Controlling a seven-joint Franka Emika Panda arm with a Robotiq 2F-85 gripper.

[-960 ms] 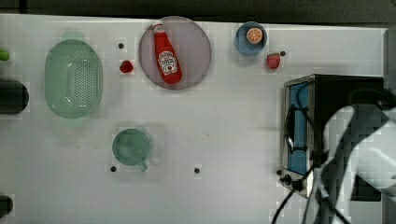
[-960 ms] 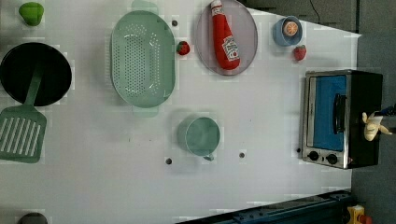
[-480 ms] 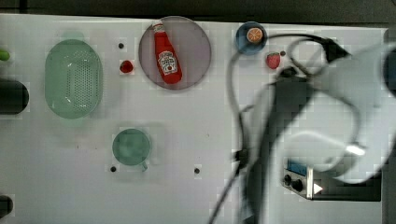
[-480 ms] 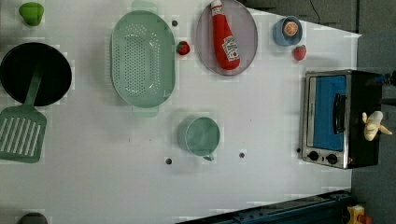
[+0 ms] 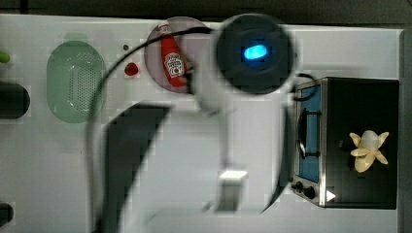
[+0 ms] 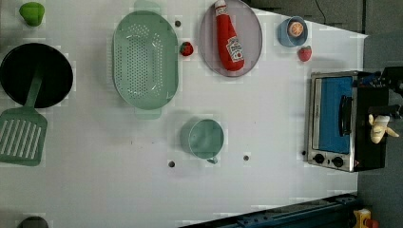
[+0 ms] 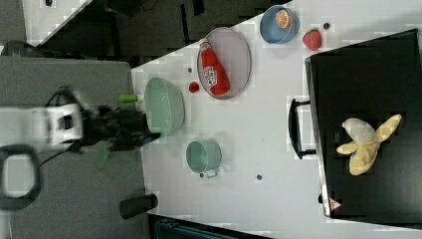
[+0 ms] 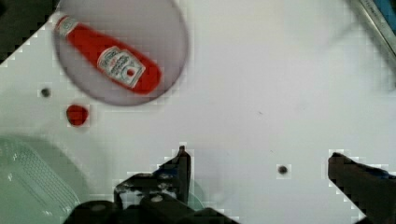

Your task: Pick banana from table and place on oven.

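Banana (image 7: 366, 144) lay on the oven (image 7: 378, 69) top, well apart from the gripper (image 8: 257, 163), whose fingers stood spread and empty. Judged placement done; best to retreat high, avoiding the ketchup bottle (image 8: 109, 63).

Bright even light; arm (image 5: 204, 145) motion-blurred in top view; blocky compression; soft shadows.

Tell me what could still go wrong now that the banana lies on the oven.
The banana rests on the oven top, toward the edge away from the door; a knock could roll it off the back. The open gripper hangs empty over the table near the ketchup bottle on its plate; a low sweep could strike them.
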